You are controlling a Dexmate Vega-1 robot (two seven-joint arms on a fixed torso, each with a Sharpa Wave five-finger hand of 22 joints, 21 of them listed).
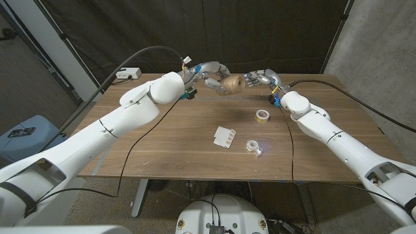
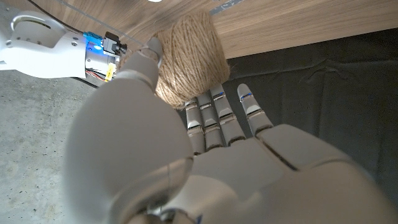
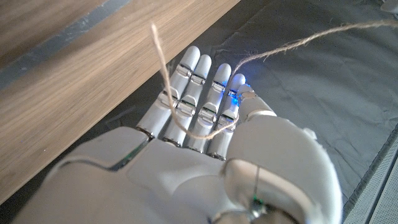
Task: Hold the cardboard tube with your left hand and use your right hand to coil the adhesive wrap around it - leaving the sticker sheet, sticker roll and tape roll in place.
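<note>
Gripping the twine-wound tube [image 1: 234,84] at the far middle of the table [image 1: 195,156], the left hand [image 1: 209,73], fingers curled round the bundle. Trailing a loose strand [image 3: 186,127] across the fingers of the right hand [image 1: 261,78], pinched between thumb and index finger. Risking the strand sliding off and going slack, loosening the coils. Risking too a low sweep of the right arm nudging the tape roll [image 1: 262,115], with sticker sheet [image 1: 225,136] and sticker roll [image 1: 253,146] lying nearer.
</note>
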